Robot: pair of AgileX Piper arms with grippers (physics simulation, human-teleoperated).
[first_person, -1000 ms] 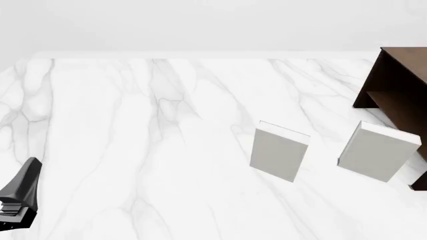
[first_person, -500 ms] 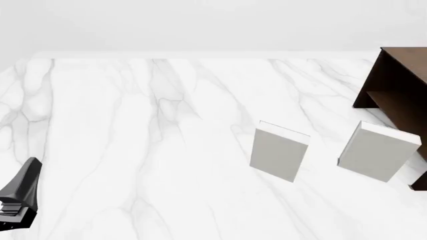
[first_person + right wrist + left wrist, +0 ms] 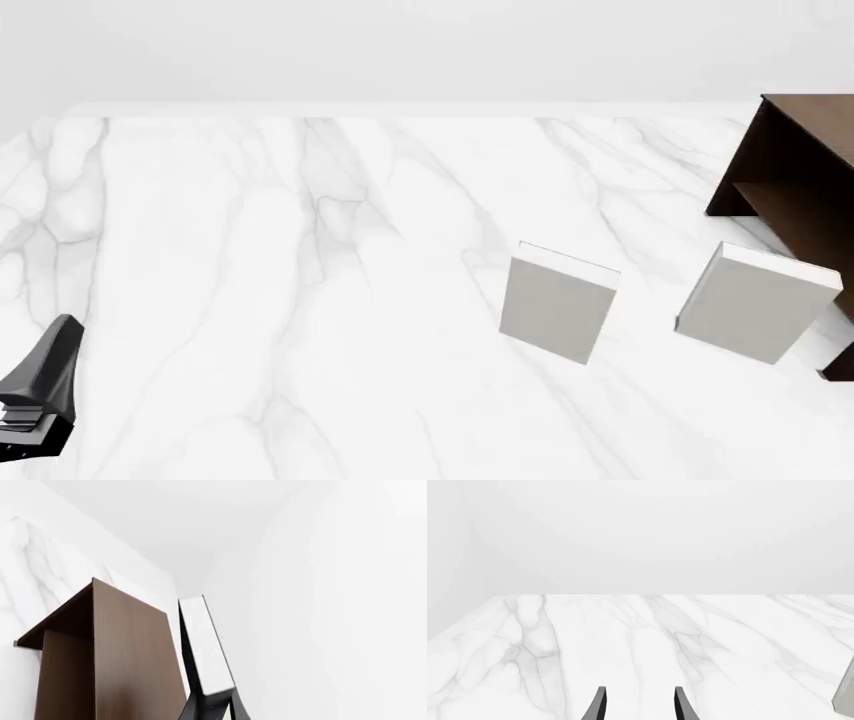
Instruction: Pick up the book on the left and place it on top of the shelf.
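Marble-white desk (image 3: 267,300) carried everything. Dark brown, the shelf (image 3: 801,170) stood at the desk's far right edge. Two pale grey books stood upright, well apart from the left arm (image 3: 40,385): the left grey book (image 3: 558,303) near the middle and the right grey book (image 3: 754,300) just beside the shelf. The book (image 3: 203,645), black-covered with a white page edge, showed only in the right wrist view, close alongside the shelf's brown panel (image 3: 127,655); whether they touched could not be told. The right claw (image 3: 213,702) was clamped on its end. The left claw (image 3: 639,707) hung with fingers apart over bare marble.
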